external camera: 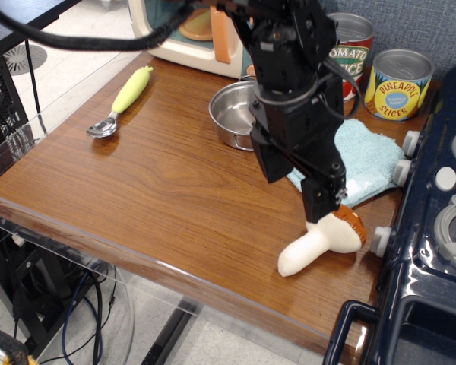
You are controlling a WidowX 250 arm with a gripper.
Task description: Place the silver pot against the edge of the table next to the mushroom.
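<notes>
One mushroom [324, 239] near my table's [137, 198] front edge, stem pointing front-left, cap back-right; silver pot [234, 114] upright toward the back edge; gripper [324, 207] above the cap, I cannot tell its jaw state.

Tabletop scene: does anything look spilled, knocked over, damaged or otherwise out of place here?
Nothing looks spilled or damaged. The mushroom lies on its side near the table's front edge, and the claw hangs right above its cap, though the task concerns the silver pot, which sits upright behind the arm. The teal cloth lies slightly rumpled.
</notes>
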